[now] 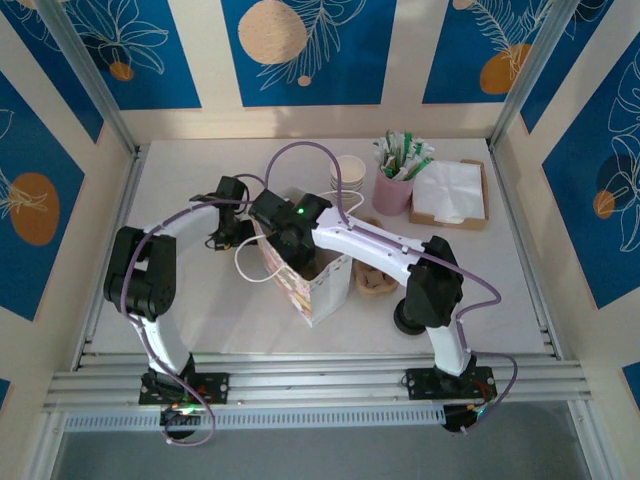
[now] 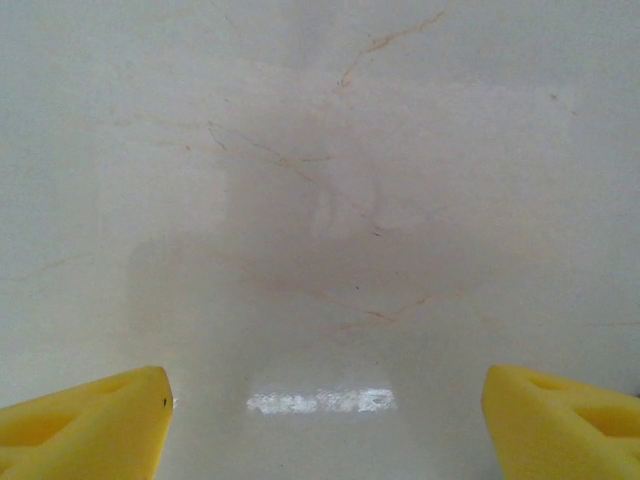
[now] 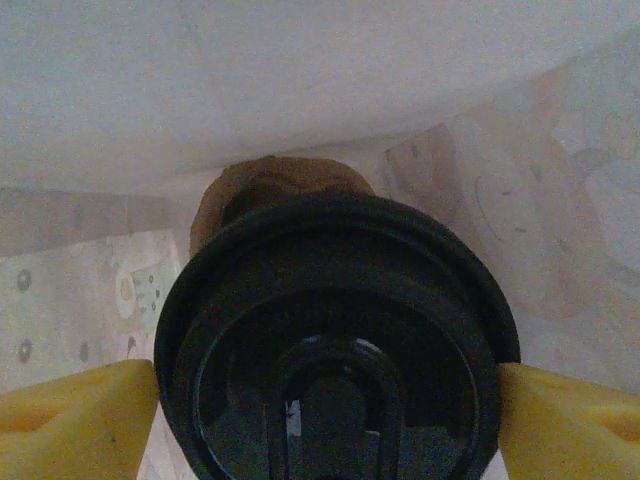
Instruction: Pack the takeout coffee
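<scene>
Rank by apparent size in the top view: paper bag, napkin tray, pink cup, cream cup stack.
1. paper bag
2. napkin tray
3. pink cup
4. cream cup stack

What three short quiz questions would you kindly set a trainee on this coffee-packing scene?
1. True or false: the left pincer is clamped on a napkin.
2. The lid of the takeout coffee is: A white, B black, C pink.
3. Short answer: what container is the right pincer reaching into?
Key: 1 false, it is open above the bare table; 2 B; 3 the paper bag.
</scene>
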`<action>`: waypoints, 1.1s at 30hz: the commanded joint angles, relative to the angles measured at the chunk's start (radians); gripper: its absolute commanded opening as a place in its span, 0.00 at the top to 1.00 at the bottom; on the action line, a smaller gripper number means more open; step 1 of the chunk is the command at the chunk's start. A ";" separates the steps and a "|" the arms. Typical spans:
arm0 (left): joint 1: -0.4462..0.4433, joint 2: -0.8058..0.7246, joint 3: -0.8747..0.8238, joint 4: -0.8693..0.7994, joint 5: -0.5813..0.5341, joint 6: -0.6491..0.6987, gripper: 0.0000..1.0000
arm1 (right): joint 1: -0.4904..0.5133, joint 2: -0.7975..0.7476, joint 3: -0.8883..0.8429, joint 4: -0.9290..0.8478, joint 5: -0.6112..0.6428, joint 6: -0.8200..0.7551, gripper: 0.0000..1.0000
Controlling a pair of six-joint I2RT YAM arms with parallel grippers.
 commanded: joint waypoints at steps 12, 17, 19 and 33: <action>-0.011 -0.046 0.022 -0.026 -0.043 0.020 0.19 | 0.000 -0.094 0.081 -0.077 -0.057 0.037 0.10; -0.012 -0.051 0.026 -0.029 -0.048 0.023 0.19 | 0.000 -0.135 0.089 -0.079 -0.072 0.044 0.10; -0.011 -0.054 0.025 -0.028 -0.051 0.023 0.19 | 0.000 -0.151 0.096 -0.081 -0.080 0.047 0.10; -0.011 -0.084 0.027 -0.031 -0.066 0.032 0.19 | 0.007 -0.333 0.135 0.008 -0.155 0.001 0.21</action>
